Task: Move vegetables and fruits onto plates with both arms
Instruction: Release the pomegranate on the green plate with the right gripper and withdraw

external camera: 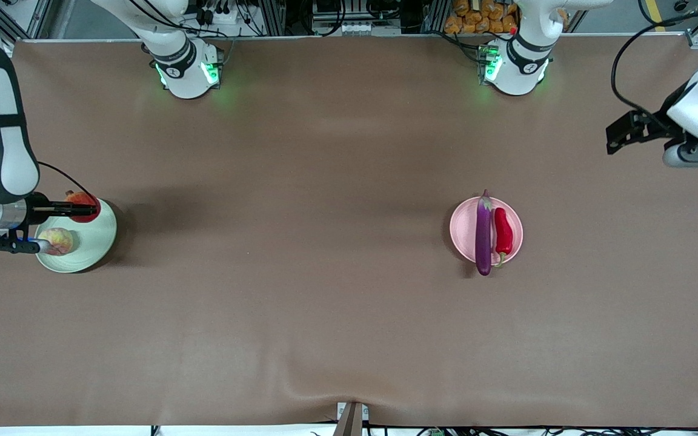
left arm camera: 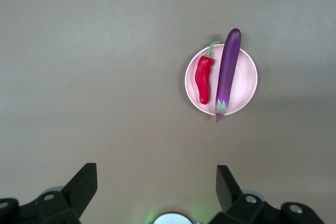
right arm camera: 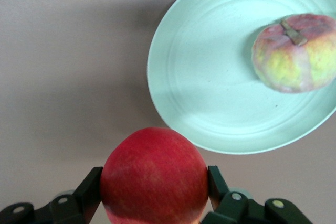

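Apple (right arm camera: pixel 155 174), round, smooth and probably slippery, sits clamped across its widest part in the right gripper (right arm camera: pixel 156 190) over the green plate's (external camera: pixel 97 242) rim, beside the peach (external camera: pixel 57 240), while the left gripper (left arm camera: pixel 156 184) moves, fingers apart.

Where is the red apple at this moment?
The red apple is held in the right gripper, at the edge of the green plate at the right arm's end of the table; the peach lies on that plate.
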`<action>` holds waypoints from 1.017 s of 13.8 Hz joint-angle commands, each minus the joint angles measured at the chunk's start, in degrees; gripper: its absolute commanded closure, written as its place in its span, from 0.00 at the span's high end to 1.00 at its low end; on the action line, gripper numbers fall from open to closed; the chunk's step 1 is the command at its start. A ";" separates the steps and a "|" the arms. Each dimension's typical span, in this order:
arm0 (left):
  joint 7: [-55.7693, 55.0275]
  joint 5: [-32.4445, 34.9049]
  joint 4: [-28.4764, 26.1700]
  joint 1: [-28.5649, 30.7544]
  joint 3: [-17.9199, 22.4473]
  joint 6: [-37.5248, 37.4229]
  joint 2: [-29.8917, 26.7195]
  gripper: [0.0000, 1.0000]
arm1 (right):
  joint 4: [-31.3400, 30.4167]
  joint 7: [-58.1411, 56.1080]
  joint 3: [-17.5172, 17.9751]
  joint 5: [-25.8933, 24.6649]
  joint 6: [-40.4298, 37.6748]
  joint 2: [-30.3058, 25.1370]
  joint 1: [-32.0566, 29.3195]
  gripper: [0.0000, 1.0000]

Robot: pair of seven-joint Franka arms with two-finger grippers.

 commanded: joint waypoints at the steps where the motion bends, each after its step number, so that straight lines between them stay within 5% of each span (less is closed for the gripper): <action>1: 3.61 -1.16 3.72 0.57 0.63 -3.97 0.93 1.00 | 3.60 -3.19 1.22 -0.92 -1.09 2.54 -2.58 1.00; 8: 4.69 -1.34 3.72 1.98 0.45 -5.12 -0.39 1.00 | 4.64 -2.84 1.30 -0.04 -4.06 2.45 -2.14 1.00; 14: 4.95 -3.01 3.37 1.98 0.54 -2.93 0.14 1.00 | 18.15 -2.66 2.27 2.86 -18.38 1.40 4.62 1.00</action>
